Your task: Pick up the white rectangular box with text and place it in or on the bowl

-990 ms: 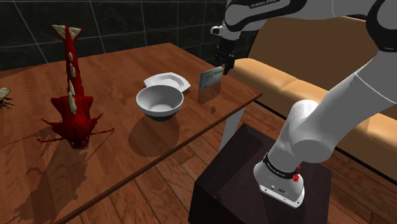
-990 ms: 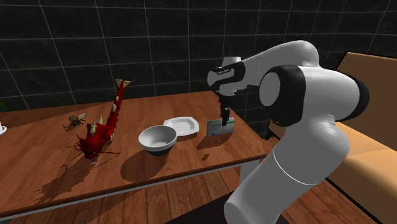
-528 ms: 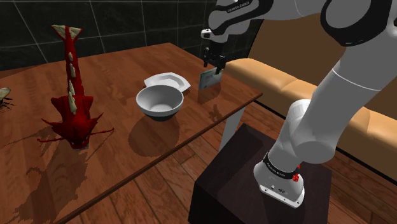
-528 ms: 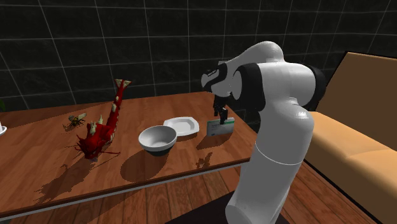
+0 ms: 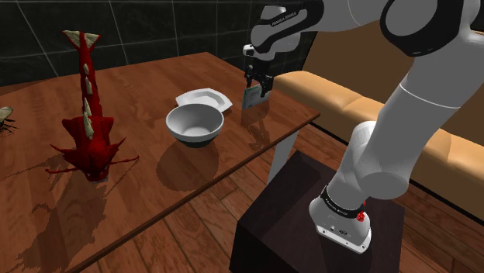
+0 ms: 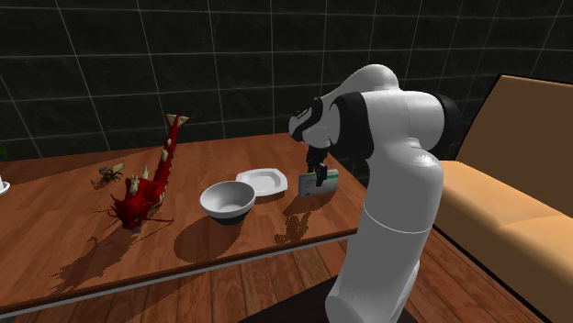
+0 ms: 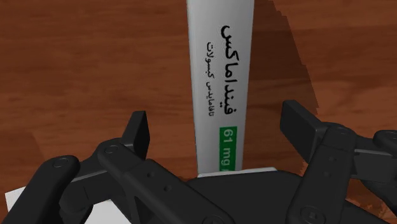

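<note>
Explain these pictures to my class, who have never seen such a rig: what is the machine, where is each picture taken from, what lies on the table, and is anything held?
The machine is a white robot arm on a dark box stand, drawn by a simulator. The shoulder view looks down from beside the stand; the second exterior view sees the table from another spot; the wrist view looks along the claw. On the wooden table are a red spiky figure, a white bowl, a white plate beside it, and a white box with text standing on edge. The claw's two black fingers stand apart on either side of the box without touching it, so nothing is held.
</note>
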